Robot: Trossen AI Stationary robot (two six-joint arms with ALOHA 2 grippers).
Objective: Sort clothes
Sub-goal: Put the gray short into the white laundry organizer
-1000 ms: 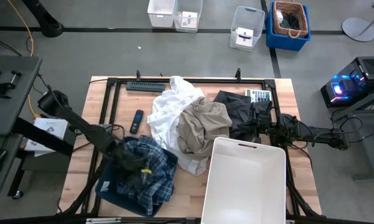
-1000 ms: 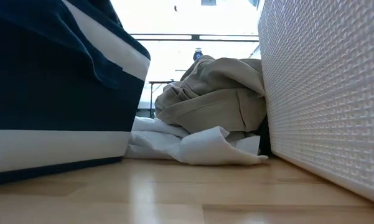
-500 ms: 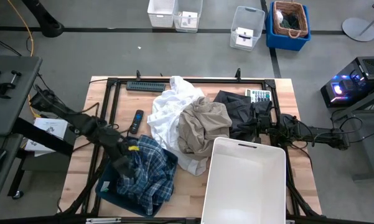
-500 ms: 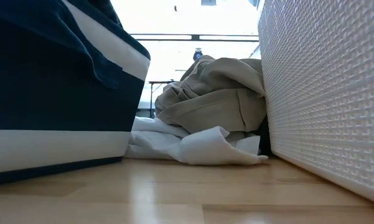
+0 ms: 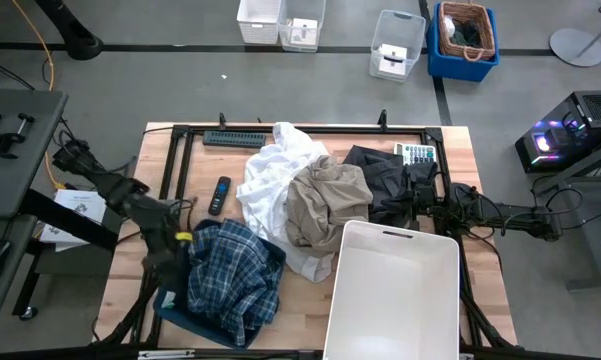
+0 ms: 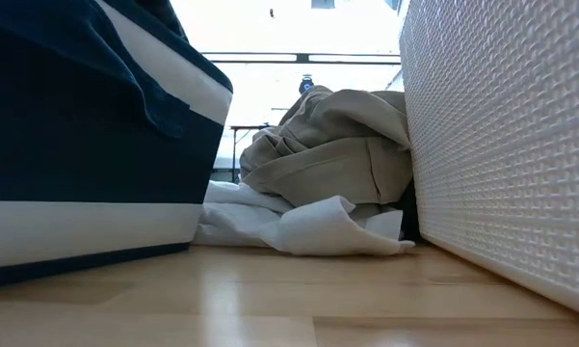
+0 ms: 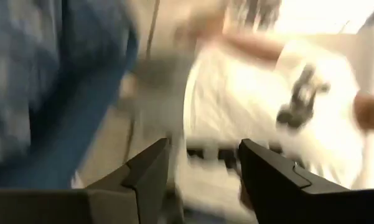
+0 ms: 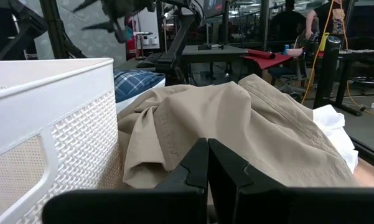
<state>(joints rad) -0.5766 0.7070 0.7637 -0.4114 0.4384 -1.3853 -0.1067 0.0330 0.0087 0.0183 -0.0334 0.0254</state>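
Note:
The blue-and-white plaid shirt [image 5: 230,285] lies crumpled in the navy bin [image 5: 172,308] at the table's near left. My left gripper [image 5: 175,240] is open and empty just left of the shirt; its wrist view [image 7: 204,168] is blurred. The white piece [image 5: 275,180], the beige khaki piece [image 5: 325,205] on top of it and the dark grey-black piece [image 5: 380,180] lie heaped mid-table. My right gripper [image 5: 420,205] is shut over the dark piece, pointing at the beige piece [image 8: 236,130]; I cannot tell whether it touches the cloth.
The rigid white plastic bin [image 5: 395,295] stands at the near right, close against the heap. A black remote [image 5: 220,193], a dark bar [image 5: 233,139] and a calculator [image 5: 416,153] lie on the table. Bare wood shows at the far left and between the two bins.
My left gripper has drawn back from over the plaid shirt toward the table's left edge. The shirt stays in the navy bin, spread a little wider than before.

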